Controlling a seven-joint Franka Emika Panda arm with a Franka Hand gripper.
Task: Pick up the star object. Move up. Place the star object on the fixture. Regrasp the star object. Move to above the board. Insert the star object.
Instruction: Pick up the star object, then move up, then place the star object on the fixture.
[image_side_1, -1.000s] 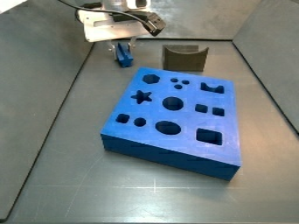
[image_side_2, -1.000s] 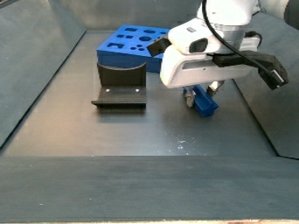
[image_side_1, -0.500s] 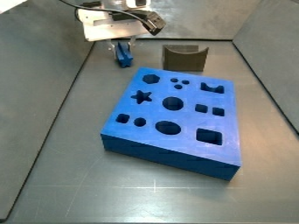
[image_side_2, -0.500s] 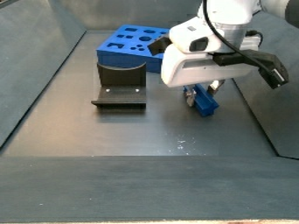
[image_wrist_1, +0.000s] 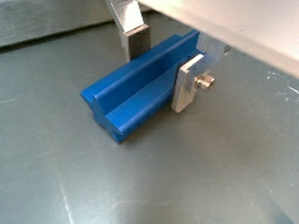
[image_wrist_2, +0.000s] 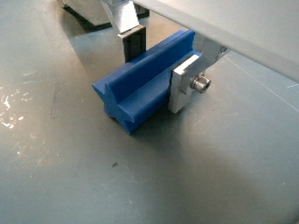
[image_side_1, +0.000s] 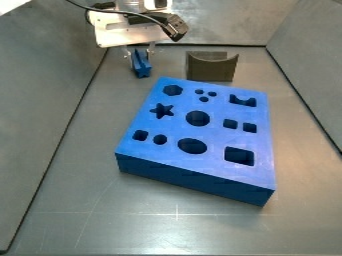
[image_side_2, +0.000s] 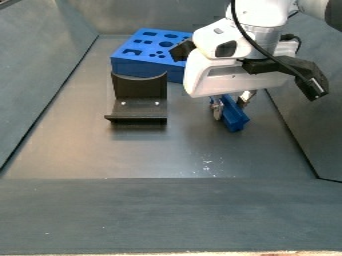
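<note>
The star object (image_wrist_1: 135, 92) is a blue ridged peg lying flat on the grey floor, seen in both wrist views (image_wrist_2: 140, 87). My gripper (image_wrist_1: 162, 59) straddles it; one silver finger presses its near side and the other stands against its far side. In both side views the gripper (image_side_1: 139, 55) (image_side_2: 230, 105) sits low over the peg (image_side_1: 140, 66) (image_side_2: 237, 119), whose end sticks out below. The dark fixture (image_side_1: 211, 66) (image_side_2: 136, 100) stands a short way off, and the blue board (image_side_1: 221, 140) (image_side_2: 140, 68) lies beside it.
Grey walls enclose the floor on the left, right and far sides in both side views. The board's hexagonal hole (image_side_1: 162, 110) is at the corner nearest the gripper. A corner of the fixture (image_wrist_2: 87, 16) shows beyond the far finger.
</note>
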